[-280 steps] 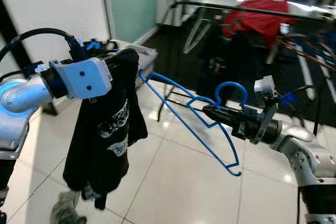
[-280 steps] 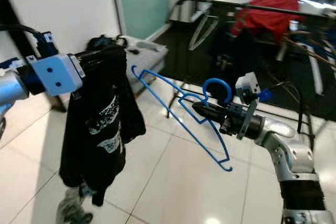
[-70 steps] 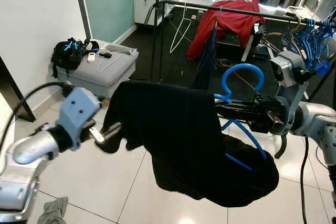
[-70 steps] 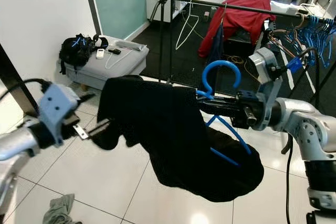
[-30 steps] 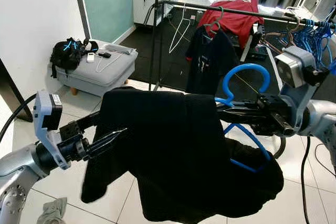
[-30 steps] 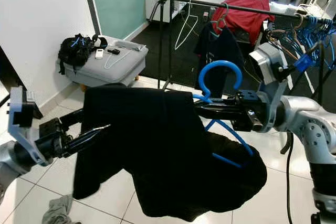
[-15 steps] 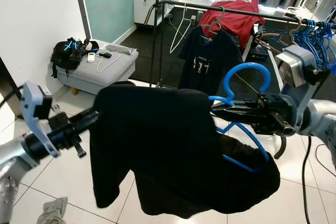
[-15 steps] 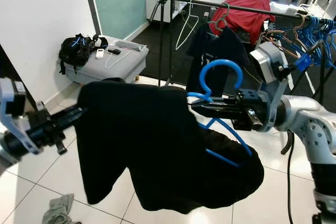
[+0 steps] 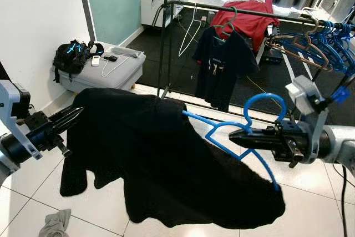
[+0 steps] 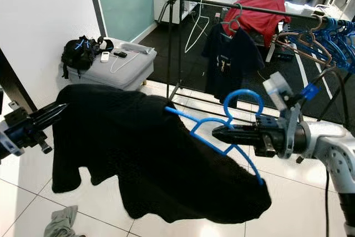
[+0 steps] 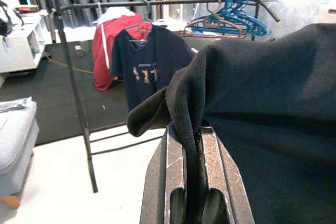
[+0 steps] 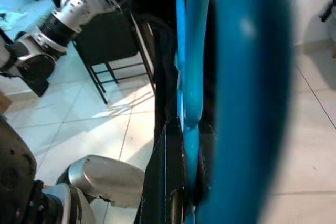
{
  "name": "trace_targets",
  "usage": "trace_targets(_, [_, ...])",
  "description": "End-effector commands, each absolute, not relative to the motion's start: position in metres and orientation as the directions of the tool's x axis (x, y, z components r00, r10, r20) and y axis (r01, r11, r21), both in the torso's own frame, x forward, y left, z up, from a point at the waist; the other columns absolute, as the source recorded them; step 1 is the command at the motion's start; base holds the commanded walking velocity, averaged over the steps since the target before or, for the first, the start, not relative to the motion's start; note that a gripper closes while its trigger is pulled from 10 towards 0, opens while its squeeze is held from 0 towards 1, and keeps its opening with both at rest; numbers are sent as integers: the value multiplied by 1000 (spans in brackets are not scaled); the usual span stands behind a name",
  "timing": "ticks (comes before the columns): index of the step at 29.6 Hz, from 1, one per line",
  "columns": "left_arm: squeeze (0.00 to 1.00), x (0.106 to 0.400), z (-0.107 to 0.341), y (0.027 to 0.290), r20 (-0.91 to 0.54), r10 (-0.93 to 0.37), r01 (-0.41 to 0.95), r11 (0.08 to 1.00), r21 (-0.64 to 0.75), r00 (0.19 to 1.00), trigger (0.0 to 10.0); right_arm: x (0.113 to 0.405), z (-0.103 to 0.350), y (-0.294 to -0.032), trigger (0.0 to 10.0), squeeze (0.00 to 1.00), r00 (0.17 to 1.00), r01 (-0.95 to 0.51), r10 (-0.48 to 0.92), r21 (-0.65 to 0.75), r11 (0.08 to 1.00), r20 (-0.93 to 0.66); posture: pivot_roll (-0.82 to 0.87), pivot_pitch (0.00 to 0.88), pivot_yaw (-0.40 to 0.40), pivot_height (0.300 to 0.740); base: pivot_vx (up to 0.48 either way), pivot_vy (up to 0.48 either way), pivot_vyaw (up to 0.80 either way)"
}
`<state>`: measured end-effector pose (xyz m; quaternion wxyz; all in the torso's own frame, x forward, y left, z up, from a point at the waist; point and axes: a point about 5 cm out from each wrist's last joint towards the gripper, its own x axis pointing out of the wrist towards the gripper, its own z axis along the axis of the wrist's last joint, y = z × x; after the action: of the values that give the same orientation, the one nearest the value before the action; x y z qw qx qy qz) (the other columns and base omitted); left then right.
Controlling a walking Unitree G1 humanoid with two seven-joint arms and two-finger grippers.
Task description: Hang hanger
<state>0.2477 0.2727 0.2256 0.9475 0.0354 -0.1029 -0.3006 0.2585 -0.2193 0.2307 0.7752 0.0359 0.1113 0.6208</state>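
**One blue hanger, one black shirt, two grippers hanging on**

One blue hanger [image 9: 238, 137] is sitting in the right gripper [image 9: 233, 137], whose fingers are clamped tight on the wire just under the hook, so the hook curls up right above the fingertips. One arm of the hanger is reaching out past the fingertips toward the robot's left and slipping under the black shirt [image 9: 161, 165]; the other arm is sloping down below the gripper, with the cloth bunched behind it. In the right wrist view the blue wire [image 12: 191, 103] is running straight up between the two black fingers.

So the shirt is stretching across between both grippers, sagging in the middle and drooping low under the right one. Over at the left gripper [image 9: 75, 114], the fingers are pinched together on a fold of the shirt's edge; the left wrist view shows that fold [image 11: 181, 114] squeezed between the fingers and spilling over them.

Beyond the grippers, a clothes rack [image 9: 222, 8] is standing at the edge of the dark floor, carrying a navy t-shirt [image 9: 222, 65] and a bunch of blue hangers [image 9: 333, 37] out past the right gripper, with a red garment lying behind it. Off beyond the left gripper, a grey ottoman [image 9: 105, 73] is holding a black bag [image 9: 72, 59]. Below the left gripper, a grey rag [image 9: 55, 225] is lying on the white tiles.
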Motion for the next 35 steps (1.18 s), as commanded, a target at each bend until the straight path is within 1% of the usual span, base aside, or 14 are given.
trace_targets(1, [0, 248, 233, 284, 194, -528, 502, 848, 167, 827, 0, 257, 234, -220, 10000, 0, 205, -957, 966, 173, 232, -159, -3, 0, -63, 740, 0, 0, 0])
trace_targets(4, [0, 249, 231, 287, 186, -511, 487, 858, 164, 839, 0, 257, 236, -221, 10000, 0, 206, -959, 966, 166, 232, -158, -5, 0, -61, 740, 0, 0, 0])
trace_targets(7, [0, 254, 213, 299, 119, -431, 411, 897, 162, 895, 0, 257, 244, -224, 10000, 0, 216, -961, 964, 142, 238, -154, -9, 0, -63, 740, 0, 0, 0])
trace_targets(11, [0, 254, 194, 290, 59, -449, 439, 889, 132, 891, 0, 261, 250, -225, 10000, 0, 233, -961, 963, 122, 249, -134, -9, 0, -65, 740, 0, 0, 0])
trace_targets(12, [0, 254, 186, 285, 15, -459, 451, 879, 156, 888, 2863, 262, 252, -225, 10000, 0, 239, -960, 963, 117, 253, -126, -9, 0, -65, 740, 0, 0, 0])
trace_targets(14, [0, 254, 182, 282, -13, -463, 458, 871, 177, 886, 2863, 263, 252, -225, 10000, 0, 242, -960, 963, 114, 256, -122, -9, 0, -65, 740, 0, 0, 0])
trace_targets(15, [0, 254, 176, 276, -45, -477, 475, 855, 206, 878, 10000, 264, 252, -224, 10000, 0, 247, -959, 961, 110, 261, -124, -9, 0, -70, 740, 0, 0, 0])
trace_targets(20, [0, 255, 172, 254, -34, -532, 527, 824, 210, 846, 10000, 267, 247, -221, 10000, 0, 255, -956, 954, 109, 274, -161, -10, 0, -73, 740, 0, 0, 0])
trace_targets(21, [118, 255, 173, 246, -17, -555, 548, 814, 192, 831, 10000, 268, 242, -220, 10000, 0, 264, -952, 945, 107, 287, -194, -12, 0, -74, 740, 0, 0, 0])
trace_targets(22, [118, 255, 173, 246, -17, -555, 548, 814, 192, 831, 10000, 268, 242, -220, 10000, 0, 264, -952, 945, 107, 287, -194, -12, 0, -74, 740, 0, 0, 0])
trace_targets(23, [1000, 256, 174, 240, -6, -570, 561, 807, 184, 822, 10000, 269, 239, -220, 10000, 0, 270, -949, 938, 105, 297, -217, -12, 0, -74, 740, 0, 0, 0])
trace_targets(25, [1000, 253, 169, 219, -15, -652, 647, 750, 137, 758, 10000, 275, 226, -223, 10000, 0, 300, -936, 895, 80, 343, -330, -16, 0, -77, 740, 0, 0, 0])
trace_targets(30, [1000, 246, 162, 199, -49, -733, 733, 672, 110, 679, 10000, 282, 222, -227, 10000, 0, 341, -921, 859, 49, 387, -383, -23, 0, -81, 740, 0, 0, 0])
trace_targets(35, [1000, 239, 157, 196, -98, -761, 767, 632, 114, 641, 10000, 289, 219, -228, 10000, 0, 384, -902, 834, 30, 430, -396, -27, 0, -84, 740, 0, 0, 0])
